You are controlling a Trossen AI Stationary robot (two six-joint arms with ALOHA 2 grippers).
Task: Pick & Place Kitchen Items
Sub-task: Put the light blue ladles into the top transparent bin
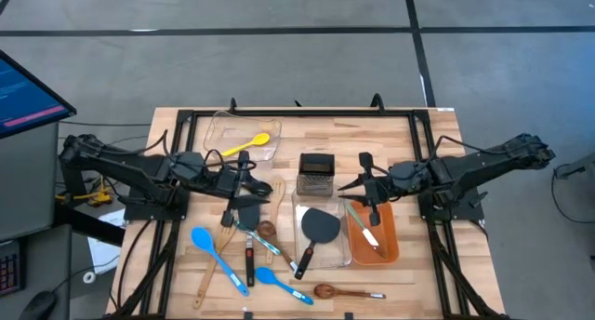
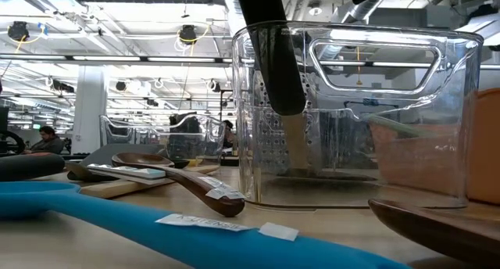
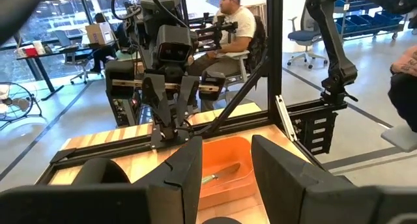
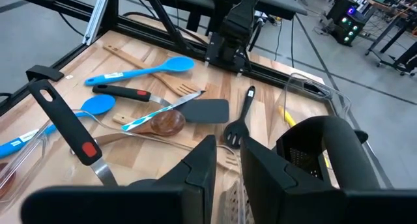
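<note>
1. Containers are sitting across a wooden desk (image 1: 423, 139): a clear bin (image 1: 219, 134) at the far left is holding a yellow spoon (image 1: 251, 144).
2. A steel box grater (image 1: 316, 172) is standing at the middle, just beyond a clear tub (image 1: 340, 255) holding a black turner (image 1: 316, 233).
3. An orange bin (image 1: 390, 244), beside that tub on the right, is holding a pale-handled utensil (image 1: 369, 234).
4. Loose blue spoons (image 1: 217, 256), wooden spoons and a black spatula are lying on the desk's front left.
5. The left tool (image 1: 249, 183) is hovering above those loose utensils, fingers apart, gripping nothing.
6. The right tool (image 1: 358, 185) is hanging near the grater, fingers slightly apart and empty.
</note>
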